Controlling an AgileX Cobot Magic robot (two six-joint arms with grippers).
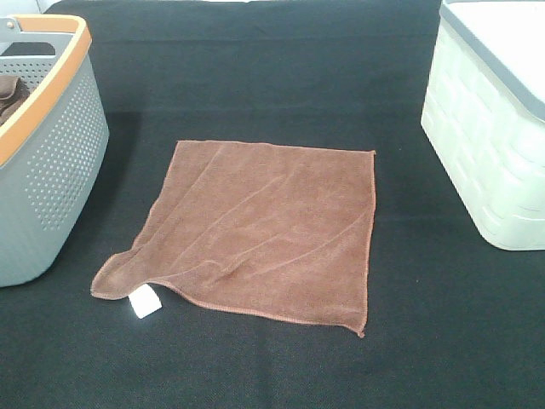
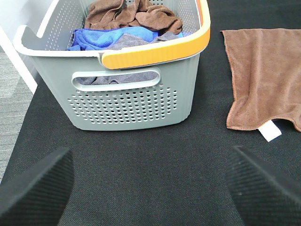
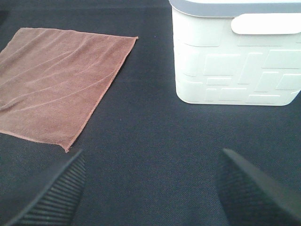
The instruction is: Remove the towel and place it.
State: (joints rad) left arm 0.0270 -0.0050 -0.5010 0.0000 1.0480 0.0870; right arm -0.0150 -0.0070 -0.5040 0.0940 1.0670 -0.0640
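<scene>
The towel [image 1: 260, 234] is a square reddish-brown cloth lying flat on the black table, with a small white tag [image 1: 145, 302] at its near left corner. The left wrist view catches its left part [image 2: 263, 75], the right wrist view its right part [image 3: 56, 80]. Neither arm shows in the exterior high view. My left gripper [image 2: 150, 188] stands open over bare table in front of the grey basket, well short of the towel. My right gripper [image 3: 150, 188] is open too, over bare table between the towel and the white bin. Nothing sits between either pair of fingers.
A grey perforated basket with an orange rim [image 1: 51, 162] [image 2: 141, 94] stands at the left, holding bunched brown and blue cloths [image 2: 131, 23]. A white bin with a grey rim [image 1: 494, 128] [image 3: 235, 61] stands at the right. The table's left edge [image 2: 23, 89] meets grey floor.
</scene>
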